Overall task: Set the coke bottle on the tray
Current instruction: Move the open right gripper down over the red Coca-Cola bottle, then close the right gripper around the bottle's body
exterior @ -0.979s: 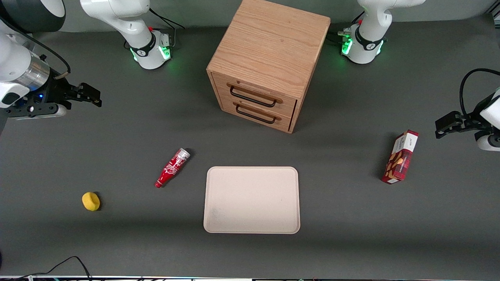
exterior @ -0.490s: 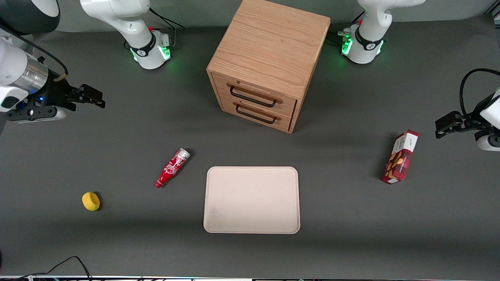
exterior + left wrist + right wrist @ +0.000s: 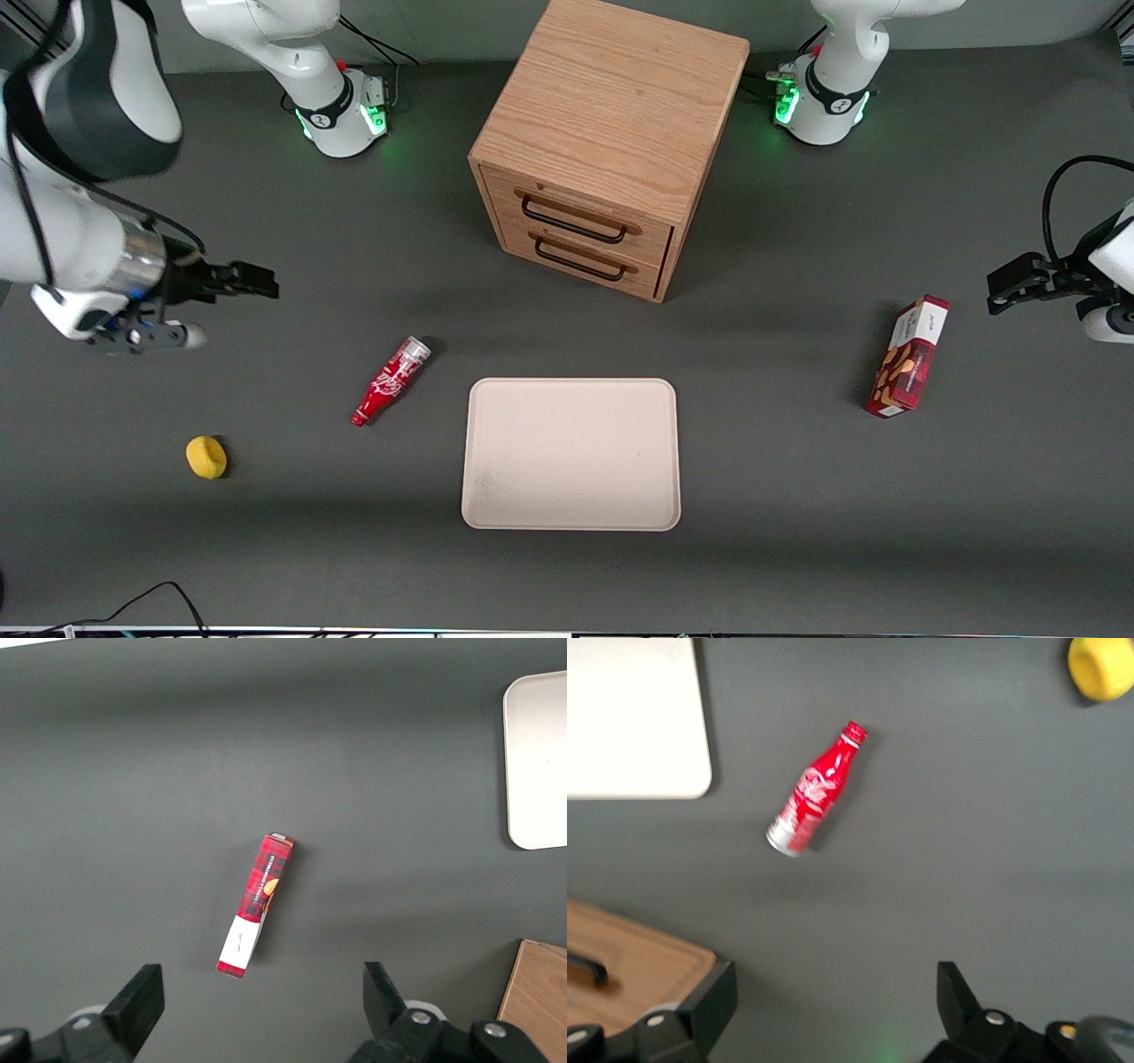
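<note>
The coke bottle lies on its side on the dark table, beside the tray, cap end nearer the front camera. The right wrist view shows the bottle and a corner of the tray. The tray is flat, beige and bare. My gripper is open and empty, hovering above the table toward the working arm's end, farther from the front camera than the bottle and apart from it. In the right wrist view the gripper has its fingers wide apart with nothing between them.
A wooden drawer cabinet stands farther from the front camera than the tray. A yellow ball-like object lies toward the working arm's end. A red-and-white snack box lies toward the parked arm's end.
My gripper has moved nearer to the front camera and toward the bottle, and the arm has swung in over the table. The bottle and tray have not moved.
</note>
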